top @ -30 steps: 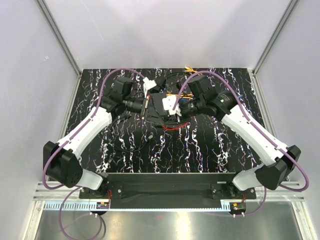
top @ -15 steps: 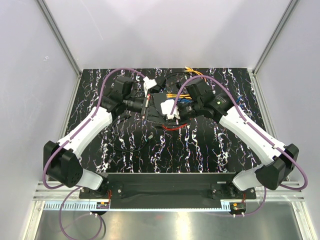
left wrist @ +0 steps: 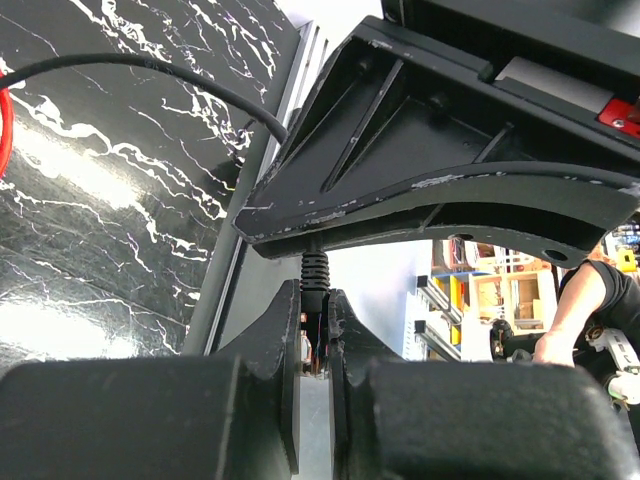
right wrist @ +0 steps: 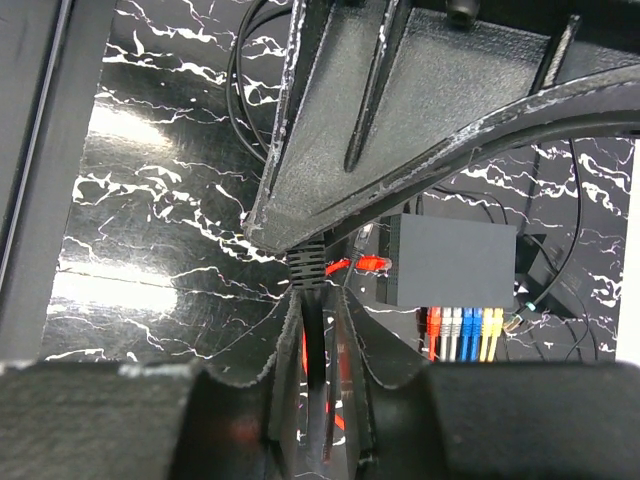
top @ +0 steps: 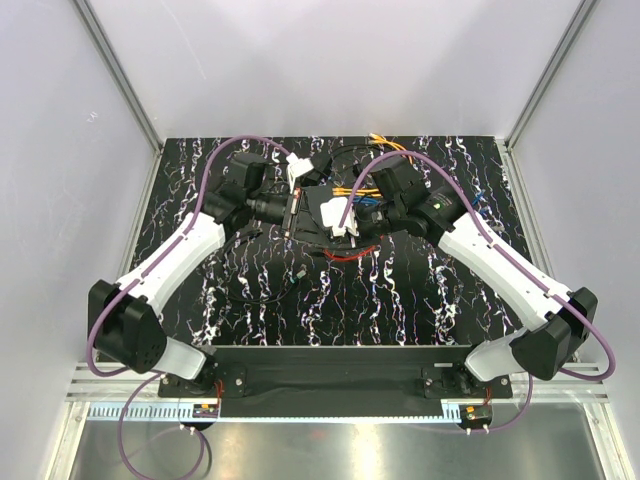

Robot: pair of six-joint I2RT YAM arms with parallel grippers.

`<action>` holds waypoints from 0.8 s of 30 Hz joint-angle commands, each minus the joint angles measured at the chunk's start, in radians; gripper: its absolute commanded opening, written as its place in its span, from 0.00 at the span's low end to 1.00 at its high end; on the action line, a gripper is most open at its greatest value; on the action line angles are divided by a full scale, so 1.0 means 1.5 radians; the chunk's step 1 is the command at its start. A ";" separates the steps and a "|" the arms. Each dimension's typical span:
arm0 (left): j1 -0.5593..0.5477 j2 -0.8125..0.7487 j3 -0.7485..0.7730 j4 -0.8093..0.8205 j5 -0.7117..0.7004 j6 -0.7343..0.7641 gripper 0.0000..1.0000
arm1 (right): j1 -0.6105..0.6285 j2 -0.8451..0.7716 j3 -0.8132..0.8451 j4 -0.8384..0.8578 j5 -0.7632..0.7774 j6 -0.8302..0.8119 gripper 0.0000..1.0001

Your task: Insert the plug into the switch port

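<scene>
The switch (right wrist: pixel 455 260) is a dark grey box lying on the marbled table, with several coloured cables (right wrist: pixel 465 333) plugged into its right edge. My left gripper (left wrist: pixel 316 330) is shut on the black plug (left wrist: pixel 315 318), whose ribbed boot (left wrist: pixel 315 270) sticks out past the fingertips. My right gripper (right wrist: pixel 318 340) is shut on the same plug's black cable (right wrist: pixel 316 345), just behind the boot (right wrist: pixel 309 266). The two grippers meet tip to tip above mid-table, left (top: pixel 303 212) and right (top: pixel 338 216). The switch lies behind my right gripper's jaws, apart from the plug.
A red plug (right wrist: pixel 372 263) on a red cable (top: pixel 345 256) lies against the switch's near side. Orange and blue cables (top: pixel 362 196) fan out behind the grippers. A loose black cable (left wrist: pixel 150 68) curls over the table. White walls and metal posts enclose the table.
My right wrist has pulled back and turned a little, uncovering the orange and blue cables behind it. The left arm has not moved.
</scene>
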 commanded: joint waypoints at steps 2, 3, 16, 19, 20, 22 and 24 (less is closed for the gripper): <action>-0.002 0.004 0.011 0.016 0.013 0.008 0.00 | 0.007 -0.024 0.005 0.006 0.011 0.004 0.25; -0.002 0.006 0.011 0.016 0.014 0.008 0.00 | 0.007 -0.025 0.006 0.004 0.010 0.004 0.26; -0.002 0.014 0.016 0.019 0.014 0.004 0.00 | 0.006 -0.030 0.005 -0.002 0.006 0.004 0.27; -0.002 0.014 0.019 0.027 0.016 -0.002 0.00 | 0.006 -0.029 -0.003 0.001 0.006 0.004 0.21; -0.002 0.014 0.019 0.028 0.017 -0.003 0.00 | 0.007 -0.027 -0.005 0.003 0.006 0.003 0.14; -0.002 0.012 0.018 0.028 0.019 -0.003 0.01 | 0.007 -0.027 -0.008 0.008 0.008 0.005 0.03; -0.001 0.002 0.014 0.039 0.019 -0.001 0.14 | 0.007 -0.027 -0.009 0.018 0.016 0.015 0.00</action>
